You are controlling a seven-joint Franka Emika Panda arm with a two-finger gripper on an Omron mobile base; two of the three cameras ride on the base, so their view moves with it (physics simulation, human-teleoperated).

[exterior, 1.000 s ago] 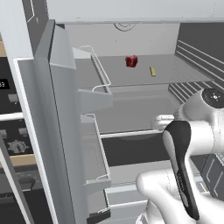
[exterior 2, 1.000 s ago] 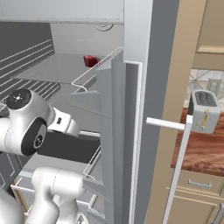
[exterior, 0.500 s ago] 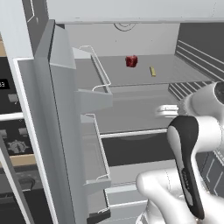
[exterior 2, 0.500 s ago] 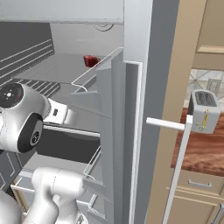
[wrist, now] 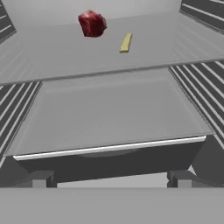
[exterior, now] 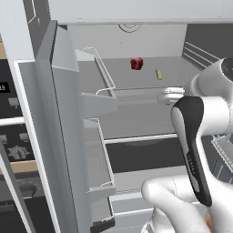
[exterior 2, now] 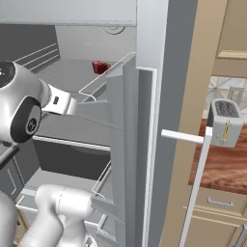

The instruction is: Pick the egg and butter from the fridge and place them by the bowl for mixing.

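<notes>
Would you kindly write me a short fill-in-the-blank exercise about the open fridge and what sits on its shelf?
1. The butter lies on a fridge ____.
2. The lumpy object beside the butter is dark ____.
3. The gripper has its jaws ____.
4. On the wooden counter stands a ____.

Missing words: shelf; red; open; toaster

Claw (wrist: 109, 178) wide open, arm outstretched
</notes>
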